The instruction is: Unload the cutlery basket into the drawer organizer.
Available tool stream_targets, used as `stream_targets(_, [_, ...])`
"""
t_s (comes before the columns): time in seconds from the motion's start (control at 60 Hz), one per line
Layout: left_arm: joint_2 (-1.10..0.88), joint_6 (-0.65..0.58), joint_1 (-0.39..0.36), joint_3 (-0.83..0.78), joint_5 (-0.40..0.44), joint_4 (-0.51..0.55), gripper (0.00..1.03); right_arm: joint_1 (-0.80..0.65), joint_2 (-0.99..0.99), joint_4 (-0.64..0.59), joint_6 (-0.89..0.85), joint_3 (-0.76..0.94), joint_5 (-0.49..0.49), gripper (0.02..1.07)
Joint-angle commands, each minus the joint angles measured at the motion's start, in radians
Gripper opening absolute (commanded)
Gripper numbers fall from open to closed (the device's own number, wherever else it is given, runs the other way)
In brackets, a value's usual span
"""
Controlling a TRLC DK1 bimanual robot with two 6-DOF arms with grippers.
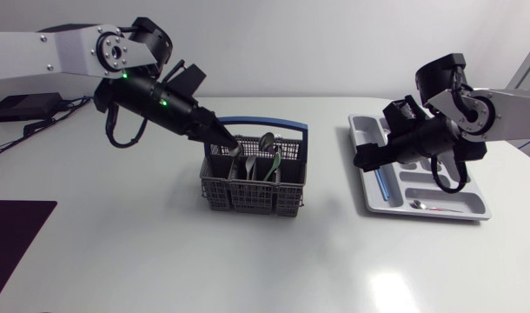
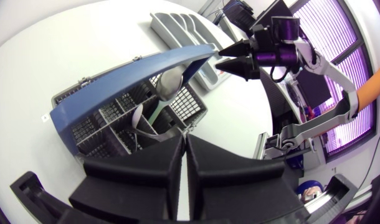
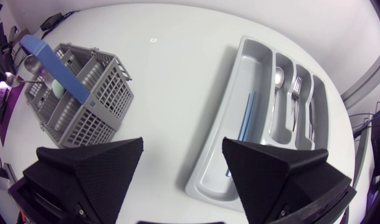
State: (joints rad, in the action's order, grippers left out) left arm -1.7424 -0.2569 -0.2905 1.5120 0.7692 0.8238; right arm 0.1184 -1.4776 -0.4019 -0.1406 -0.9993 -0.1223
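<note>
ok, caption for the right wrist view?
Right arm's jaws open over the table, cutlery basket beside them, part-filled drawer organizer ahead.

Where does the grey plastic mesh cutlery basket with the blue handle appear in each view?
Head view: the grey plastic mesh cutlery basket is at the table's middle, under the left fingers.
Left wrist view: basket directly ahead of the left fingers.
Right wrist view: basket ahead of the right fingers, opposite the organizer.
Shared landmark: the grey plastic drawer organizer.

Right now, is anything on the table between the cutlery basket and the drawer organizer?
Nothing visible lies on the table between cutlery basket and drawer organizer; only the right gripper hangs open above the organizer's edge.
</note>
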Motion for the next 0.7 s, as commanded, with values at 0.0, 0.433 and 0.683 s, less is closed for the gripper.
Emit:
stream_targets(0.0, [0.007,0.025,0.014,0.065,0.056,0.061,0.04,0.018,0.050,-0.025,-0.025,0.027,0.003,0.94])
stream_targets(0.433, [0.262,0.002,-0.010,0.045,0.136,0.247,0.03,0.156,0.422,-0.041,-0.175,0.148,-0.169,0.95])
stream_targets(0.683, [0.340,-0.096,-0.124,-0.084,0.136,0.287,0.03,0.343,0.570,-0.115,-0.280,0.220,-0.217,0.95])
